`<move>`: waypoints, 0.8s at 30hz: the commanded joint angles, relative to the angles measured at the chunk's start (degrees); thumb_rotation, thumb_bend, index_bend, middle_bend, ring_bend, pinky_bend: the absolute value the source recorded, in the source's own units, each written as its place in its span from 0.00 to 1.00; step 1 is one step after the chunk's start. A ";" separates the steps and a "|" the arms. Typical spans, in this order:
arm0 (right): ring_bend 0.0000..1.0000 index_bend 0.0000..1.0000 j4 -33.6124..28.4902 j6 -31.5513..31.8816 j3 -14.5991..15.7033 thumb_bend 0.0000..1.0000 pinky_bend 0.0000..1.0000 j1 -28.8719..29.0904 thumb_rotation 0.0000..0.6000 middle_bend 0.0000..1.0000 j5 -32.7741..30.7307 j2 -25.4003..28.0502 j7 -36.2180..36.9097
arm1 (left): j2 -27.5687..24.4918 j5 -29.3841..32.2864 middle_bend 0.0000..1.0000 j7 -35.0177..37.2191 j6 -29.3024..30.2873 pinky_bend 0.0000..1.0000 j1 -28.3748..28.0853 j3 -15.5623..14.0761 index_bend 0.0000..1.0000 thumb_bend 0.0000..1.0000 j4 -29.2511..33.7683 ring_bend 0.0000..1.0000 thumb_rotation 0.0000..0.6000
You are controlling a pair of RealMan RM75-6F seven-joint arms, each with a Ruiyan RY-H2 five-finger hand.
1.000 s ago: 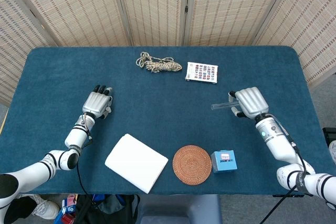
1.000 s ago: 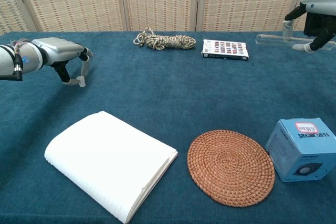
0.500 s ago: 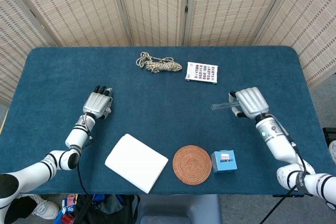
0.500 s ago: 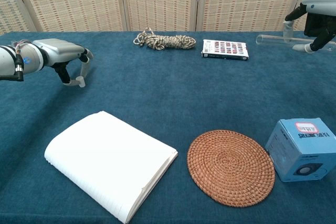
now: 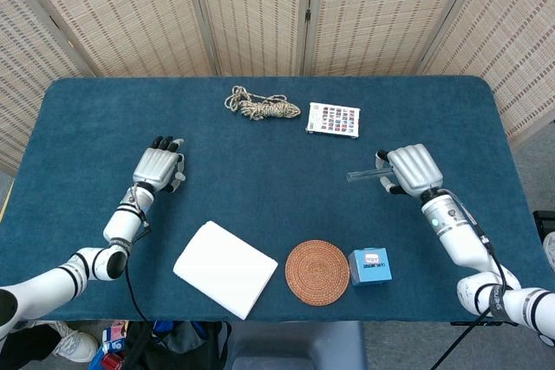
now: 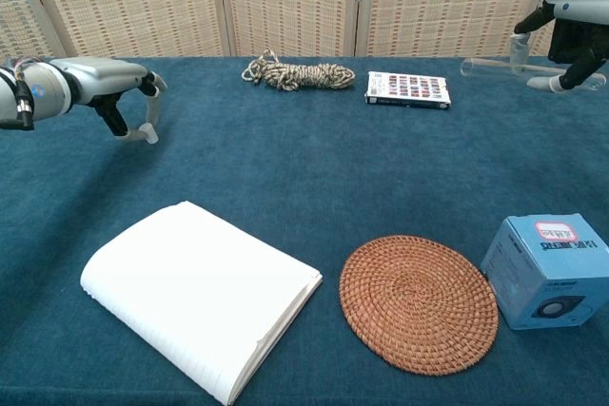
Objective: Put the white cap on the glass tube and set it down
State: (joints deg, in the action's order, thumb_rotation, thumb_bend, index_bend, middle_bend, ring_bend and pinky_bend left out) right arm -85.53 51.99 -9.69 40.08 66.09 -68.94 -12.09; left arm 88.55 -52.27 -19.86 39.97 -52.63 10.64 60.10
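My left hand (image 5: 159, 167) hovers over the left side of the blue table (image 5: 260, 153), fingers curled downward. A small white cap (image 6: 144, 136) appears pinched at the fingertips in the chest view, where the left hand (image 6: 95, 81) hangs above the cloth. My right hand (image 5: 414, 169) grips the middle of the clear glass tube (image 5: 363, 175), which lies level and points left above the table's right side. The chest view shows that tube (image 6: 490, 66) sticking out left from the right hand (image 6: 574, 18) at the frame's edge. The two hands are far apart.
A coiled rope (image 5: 262, 107) and a patterned card (image 5: 333, 119) lie at the back. Near the front edge lie a white notebook (image 5: 225, 268), a round woven coaster (image 5: 317, 271) and a small blue box (image 5: 370, 266).
My left hand has risen a little off the cloth and drifted slightly left with the cap. The right hand with the tube has barely shifted.
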 commanded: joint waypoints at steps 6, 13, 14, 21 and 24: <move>1.00 0.97 -1.24 3.09 -0.63 0.45 1.00 -1.03 1.00 1.00 3.53 -1.51 4.44 | -10.57 -1.91 0.02 7.08 4.07 0.00 3.00 3.99 0.53 0.38 16.30 0.00 1.00; 1.00 0.98 -0.19 4.03 -1.00 0.45 1.00 -1.02 1.00 1.00 6.30 -4.76 9.77 | -17.00 -1.37 0.02 8.25 6.13 0.00 4.10 5.49 0.53 0.38 28.31 0.00 1.00; 1.00 0.98 0.13 4.10 -1.20 0.45 1.00 -0.82 1.00 1.00 6.76 -5.62 10.85 | -17.89 -1.11 0.02 8.11 6.37 0.00 4.05 5.71 0.53 0.38 30.01 0.00 1.00; 1.00 0.98 2.55 3.81 -3.05 0.45 1.00 1.15 1.00 1.00 8.38 -11.57 18.00 | -20.61 1.34 0.02 8.15 8.07 0.00 2.95 7.81 0.53 0.38 36.78 0.00 1.00; 1.00 0.98 4.01 2.97 -3.84 0.45 1.00 2.59 1.00 1.00 8.71 -14.17 20.03 | -20.53 1.64 0.03 7.89 9.81 0.00 2.35 8.67 0.54 0.39 38.62 0.00 1.00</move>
State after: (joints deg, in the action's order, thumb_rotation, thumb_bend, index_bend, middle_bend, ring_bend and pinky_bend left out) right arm -82.54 55.51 -12.85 41.69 74.39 -81.76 6.90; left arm 68.16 -50.98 -11.83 49.03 -49.89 18.78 97.97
